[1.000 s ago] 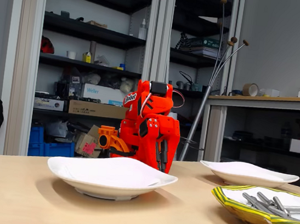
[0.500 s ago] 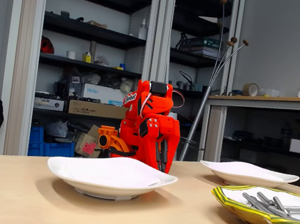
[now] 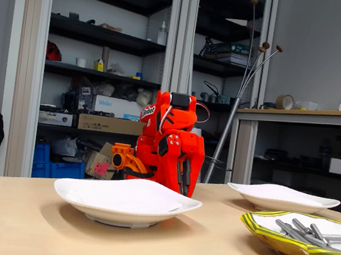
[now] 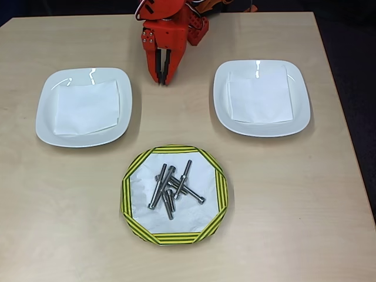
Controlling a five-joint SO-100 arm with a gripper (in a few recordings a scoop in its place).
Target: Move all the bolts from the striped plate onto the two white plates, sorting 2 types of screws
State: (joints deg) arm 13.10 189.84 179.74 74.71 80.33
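Observation:
The striped plate (image 4: 126, 194) lies at the table's near middle in the overhead view, and at the right in the fixed view (image 3: 268, 236). Several grey bolts (image 4: 172, 187), long and shorter ones, lie piled on its white centre (image 3: 307, 232). Two white plates, one on the left (image 4: 44, 111) and one on the right (image 4: 221, 100), each hold a white paper sheet and no bolts. The orange arm is folded at the far edge. My gripper (image 4: 164, 80) points down between the white plates, shut and holding nothing, and it hangs close to the tabletop (image 3: 182, 191).
In the fixed view, the near white plate (image 3: 74, 193) is at the left and the other (image 3: 244, 191) sits further back on the right. Bare tabletop surrounds the plates. Shelves and a bench stand behind the table.

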